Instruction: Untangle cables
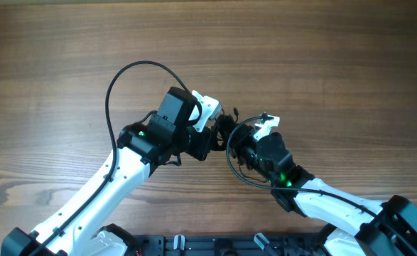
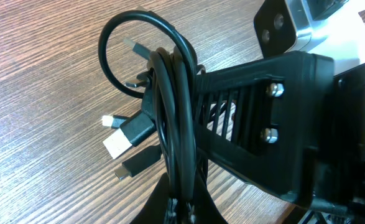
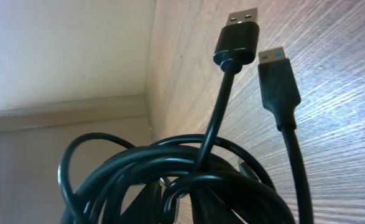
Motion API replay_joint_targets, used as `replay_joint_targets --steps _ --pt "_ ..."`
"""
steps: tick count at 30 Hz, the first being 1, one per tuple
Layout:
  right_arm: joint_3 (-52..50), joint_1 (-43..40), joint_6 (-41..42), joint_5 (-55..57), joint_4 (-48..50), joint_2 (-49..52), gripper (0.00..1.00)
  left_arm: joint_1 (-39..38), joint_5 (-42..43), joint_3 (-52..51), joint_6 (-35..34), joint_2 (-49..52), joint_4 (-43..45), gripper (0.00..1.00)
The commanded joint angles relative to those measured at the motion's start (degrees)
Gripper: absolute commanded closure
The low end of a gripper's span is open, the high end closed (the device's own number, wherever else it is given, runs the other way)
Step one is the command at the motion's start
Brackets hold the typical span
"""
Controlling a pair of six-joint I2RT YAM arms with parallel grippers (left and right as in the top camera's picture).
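The cables (image 1: 226,134) are a bunch of thin black cords held between my two grippers at the middle of the table. In the left wrist view the bunch (image 2: 173,112) runs up from my left gripper (image 2: 183,208), which is shut on it. Silvery plug ends (image 2: 115,144) stick out to the left. My left gripper (image 1: 217,128) and right gripper (image 1: 245,141) nearly touch. In the right wrist view coiled cords (image 3: 188,180) fill the bottom and mostly hide my right gripper (image 3: 176,208), which is slightly open. Two USB plugs (image 3: 238,31) point up.
The wooden table (image 1: 322,57) stretches all round. A thicker black wire of the left arm (image 1: 123,75) loops out to the upper left. The right gripper's black body (image 2: 263,130) fills the right of the left wrist view.
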Motion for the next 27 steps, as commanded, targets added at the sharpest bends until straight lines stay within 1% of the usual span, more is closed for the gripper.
replay_joint_targets --steps 1,5,6,7,8,10,12,14,16,18,19,21,22,24,25,27 --pt "0.2 -0.7 0.0 3.5 2.2 0.4 0.78 -0.8 2.4 0.5 1.1 -0.4 -0.9 0.96" --pt "0.2 -0.7 0.0 5.2 2.1 0.4 0.77 -0.8 5.1 0.5 1.1 -0.4 -0.8 0.96" --pt "0.2 -0.7 0.0 5.2 2.3 0.4 0.83 -0.8 5.1 0.5 1.1 -0.4 -0.9 0.96" --pt "0.2 -0.7 0.0 5.1 2.3 0.4 0.96 -0.8 5.1 0.5 1.2 -0.4 -0.9 0.96" --pt "0.2 -0.7 -0.1 4.7 2.2 0.4 0.96 -0.8 4.7 0.5 1.2 -0.4 -0.8 0.96" --pt "0.2 -0.7 -1.5 1.7 1.2 0.4 0.96 -0.6 -1.2 0.5 1.1 -0.4 -0.8 0.96" --pt "0.2 -0.7 -6.2 -2.5 0.5 0.4 0.96 0.5 -8.7 0.5 1.1 -0.4 -0.8 0.96" --pt "0.2 -0.8 -9.7 -5.7 0.5 0.2 0.96 2.6 -13.0 0.5 1.1 -0.4 -0.6 0.96" --pt "0.2 -1.7 -11.8 -8.5 0.6 -0.5 0.96 5.2 -14.7 0.5 1.2 -0.4 -0.8 0.96" --pt "0.2 -3.5 -13.3 -12.0 0.7 -1.6 0.96 8.0 -14.7 0.5 1.2 -0.4 -0.8 0.96" --pt "0.2 -5.2 -13.6 -15.7 1.1 -2.4 0.96 8.9 -14.7 0.5 1.2 -0.4 -0.8 0.96" --pt "0.2 -7.9 -13.6 -21.0 3.9 -3.2 0.96 10.4 -13.4 0.5 1.4 -0.4 -0.8 0.96" --pt "0.2 -9.3 -13.4 -22.9 5.9 -3.2 0.96 10.4 -11.9 0.5 2.2 -0.4 -0.8 0.96" --pt "0.2 -12.0 -12.4 -24.5 8.1 -3.2 0.96 10.2 -6.4 0.5 6.2 -0.4 -0.9 0.96" --pt "0.2 -13.6 -10.5 -24.5 8.2 -3.2 0.96 10.2 -2.5 0.5 8.5 -0.4 -1.0 0.96" --pt "0.2 -16.2 -7.7 -24.5 8.0 -3.2 0.96 10.2 1.8 0.5 11.2 -0.4 -1.4 0.96"
